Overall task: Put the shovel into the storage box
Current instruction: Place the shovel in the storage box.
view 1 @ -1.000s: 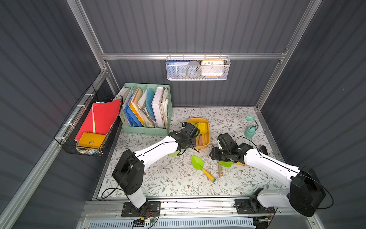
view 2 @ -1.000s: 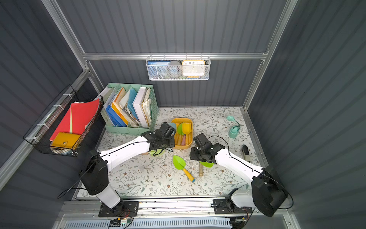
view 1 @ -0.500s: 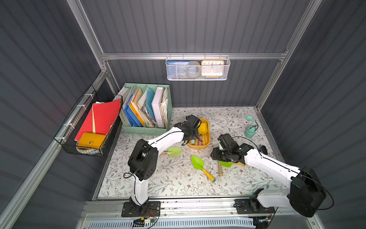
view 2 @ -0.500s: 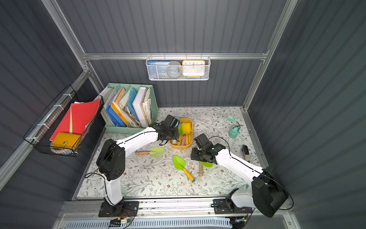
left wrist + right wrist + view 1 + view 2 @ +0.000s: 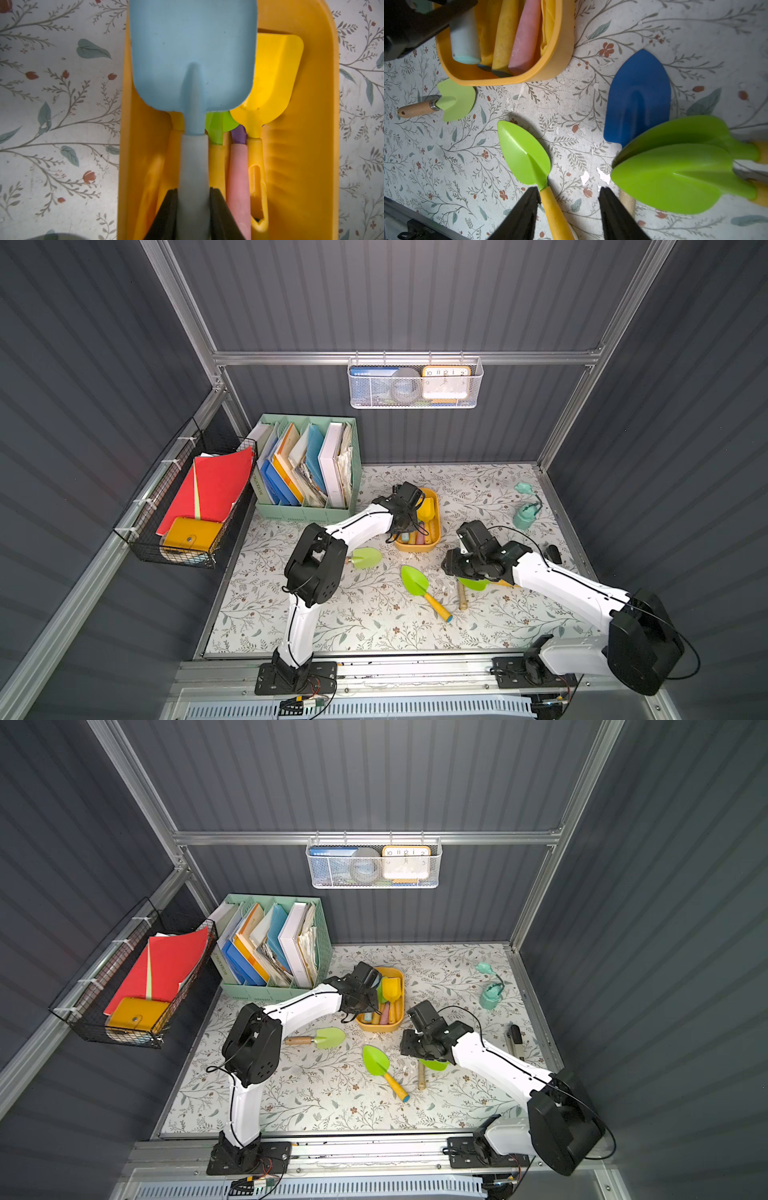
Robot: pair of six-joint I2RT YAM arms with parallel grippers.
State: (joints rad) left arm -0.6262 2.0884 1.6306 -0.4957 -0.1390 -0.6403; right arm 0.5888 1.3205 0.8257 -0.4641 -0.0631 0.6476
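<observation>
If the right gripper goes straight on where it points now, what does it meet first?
Probably the floral table cover, between the bright green plastic shovel and the dark blue shovel blade; depth is unclear.

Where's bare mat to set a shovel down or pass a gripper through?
Free: the front strip between the yellow-handled green shovel and the front rail; the back stretch between the storage box and the teal watering can. Crowded: the storage box, and the shovel pile beside the right gripper.
</observation>
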